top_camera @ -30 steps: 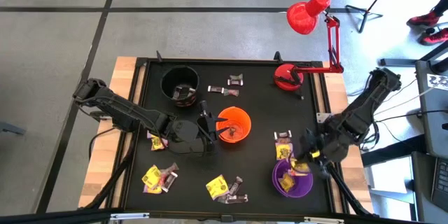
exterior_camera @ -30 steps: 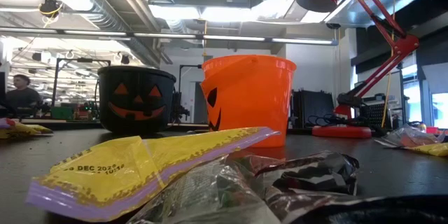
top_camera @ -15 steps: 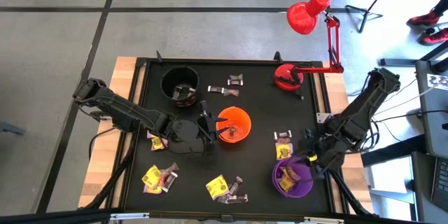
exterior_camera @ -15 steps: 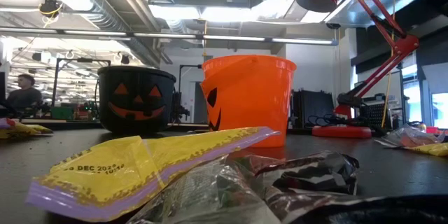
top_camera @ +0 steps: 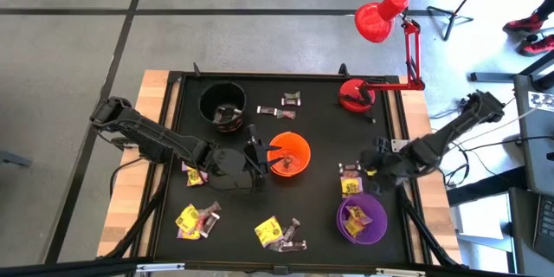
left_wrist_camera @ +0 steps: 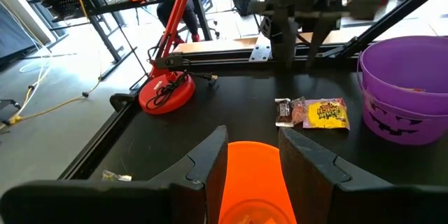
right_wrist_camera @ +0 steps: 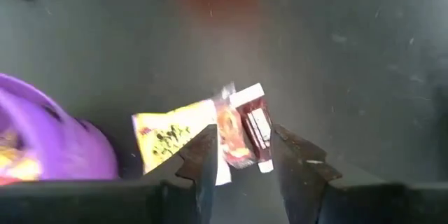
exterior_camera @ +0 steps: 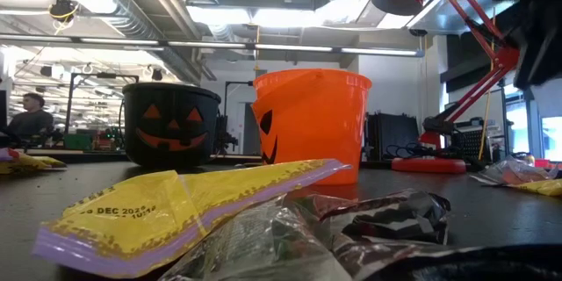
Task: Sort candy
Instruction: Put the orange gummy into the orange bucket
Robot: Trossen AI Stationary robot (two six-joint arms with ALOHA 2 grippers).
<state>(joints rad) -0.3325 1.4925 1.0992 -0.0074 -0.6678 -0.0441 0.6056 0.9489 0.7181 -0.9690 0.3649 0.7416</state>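
High view: straight down on the whole counter point(top_camera: 173, 104). Low view: at counter height, level, very near a yellow wrapper point(exterior_camera: 176, 206), facing the orange cup point(exterior_camera: 309, 123) and the room. Left wrist: close above the orange cup, facing the purple cup point(left_wrist_camera: 406, 87). Right wrist: close, facing down. Both wrists share the purple cup and the candy beside it point(right_wrist_camera: 210, 136).

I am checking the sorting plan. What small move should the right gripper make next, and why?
Probably lower the right gripper straight down onto the dark brown candy. Its fingers are open and empty, and the candy lies on the tray between them, beside a yellow candy near the purple cup. The left gripper waits at the orange cup.
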